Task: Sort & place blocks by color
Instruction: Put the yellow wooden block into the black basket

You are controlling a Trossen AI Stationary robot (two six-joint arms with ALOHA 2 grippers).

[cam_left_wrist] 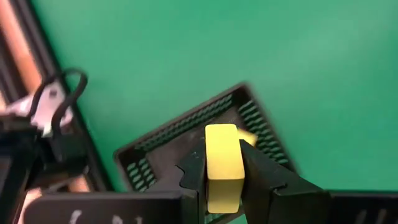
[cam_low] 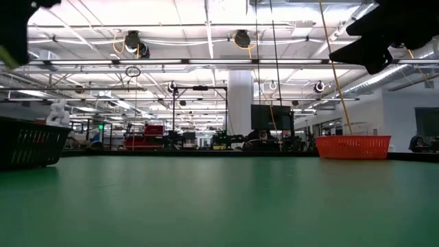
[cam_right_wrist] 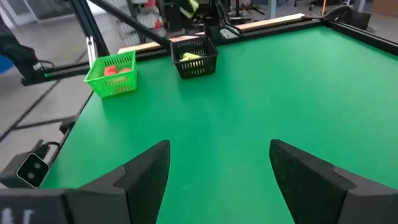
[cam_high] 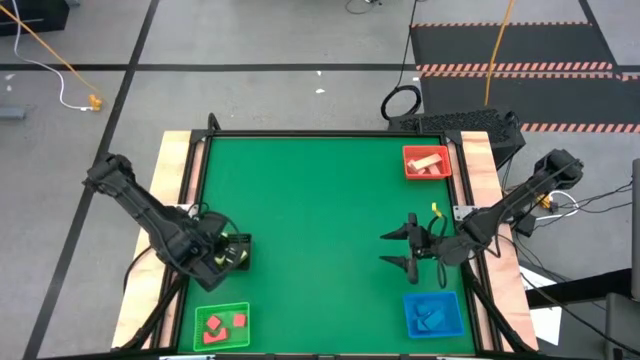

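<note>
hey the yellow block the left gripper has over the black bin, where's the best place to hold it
Hold the yellow block as the left gripper does: across its two long flat sides near mid-length, coming from above. Those parallel faces give the fingers flat contact, and its end stays free above the black bin.

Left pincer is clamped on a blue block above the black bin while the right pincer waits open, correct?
Not quite: the block in the left pincer is yellow, as the left wrist view shows. It does hang above the black bin, and the right pincer waits open.

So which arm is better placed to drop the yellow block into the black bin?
Left. Its pincer is shut on the yellow block directly above the black bin; the right pincer is open, empty, across the table.
</note>
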